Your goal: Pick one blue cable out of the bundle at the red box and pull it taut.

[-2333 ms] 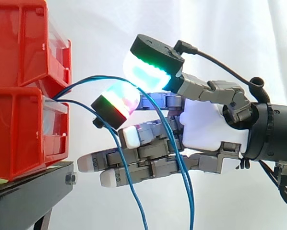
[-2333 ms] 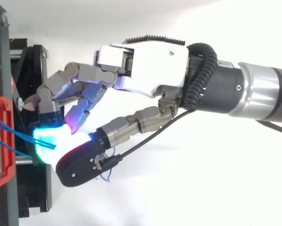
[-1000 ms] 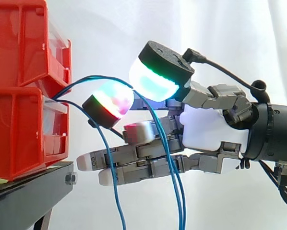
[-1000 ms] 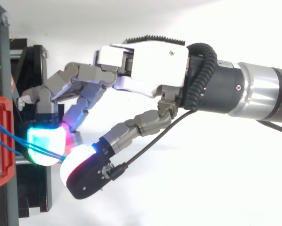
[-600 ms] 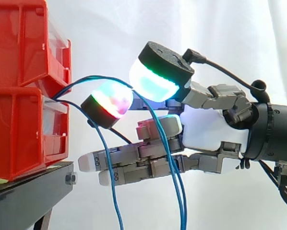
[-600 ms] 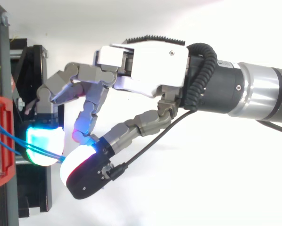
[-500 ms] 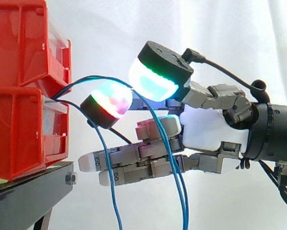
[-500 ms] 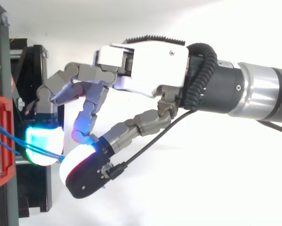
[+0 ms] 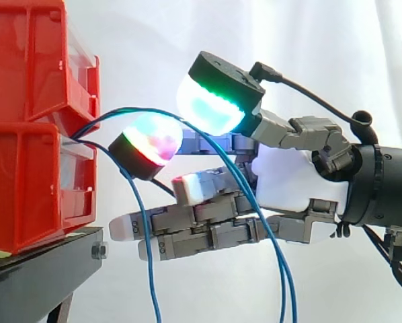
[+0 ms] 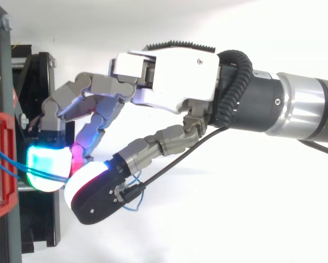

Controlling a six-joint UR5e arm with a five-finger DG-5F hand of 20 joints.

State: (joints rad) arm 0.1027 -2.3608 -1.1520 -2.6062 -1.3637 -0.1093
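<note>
Two thin blue cables come out of the lower red bin [image 9: 33, 188] at the left. The upper blue cable [image 9: 113, 113] arcs to the right, passes between two glowing pads and hangs down in front of the hand [image 9: 288, 178]. The other blue cable [image 9: 142, 242] drops straight down past the fingertips. The green-cyan thumb pad [image 9: 211, 108] and a multi-coloured finger pad [image 9: 147, 145] pinch the upper cable. From above, the hand [image 10: 169, 76] reaches left toward the red bin [image 10: 2, 118], its pads meeting just in front of the bin. The lower fingers stay straight.
A second red bin [image 9: 26, 60] is stacked on the lower one. Both rest on a black stand [image 9: 39, 276] whose edge lies just under the straight fingers. A white curtain hangs behind, and the arm fills the right side.
The thumb pad has barely moved from where it was half a second ago. The cable's hanging part has swung right. A middle finger has stretched out again.
</note>
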